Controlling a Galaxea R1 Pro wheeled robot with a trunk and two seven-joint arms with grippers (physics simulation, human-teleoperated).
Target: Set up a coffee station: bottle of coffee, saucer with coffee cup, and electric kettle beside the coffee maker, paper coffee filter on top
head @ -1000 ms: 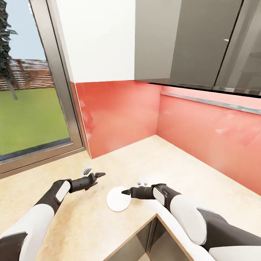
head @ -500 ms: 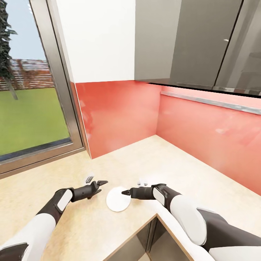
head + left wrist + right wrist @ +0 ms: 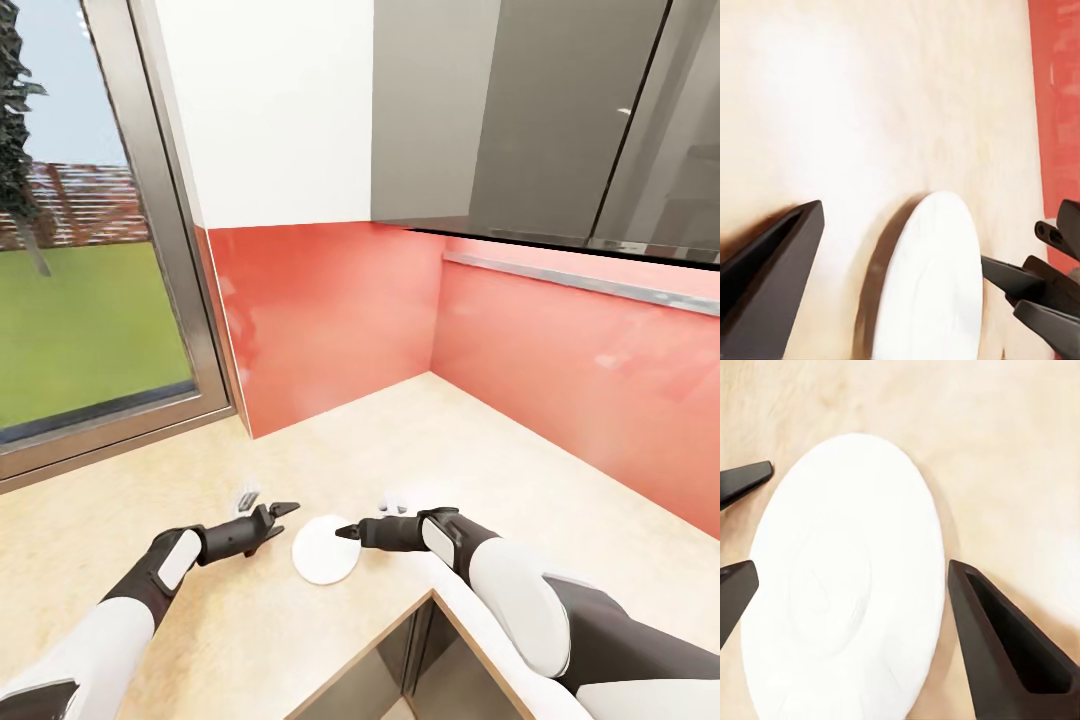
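Saucer (image 3: 326, 549) flat on countertop (image 3: 480, 440), right fingers (image 3: 1009, 649) straddling it

Bright, even light; soft shadows

one saucer (image 3: 325, 549), one countertop (image 3: 520, 470), two grippers: left gripper (image 3: 276, 514), right gripper (image 3: 349, 531). one window (image 3: 80, 300), two grey wall cabinet doors (image 3: 560, 110).

The speckled tan, light-wood L-shaped bench (image 3: 500, 450) ran into the corner under the red backsplash. A small flat round white saucer (image 3: 325, 549) lay flat on it, close to the inner corner of its front edge.
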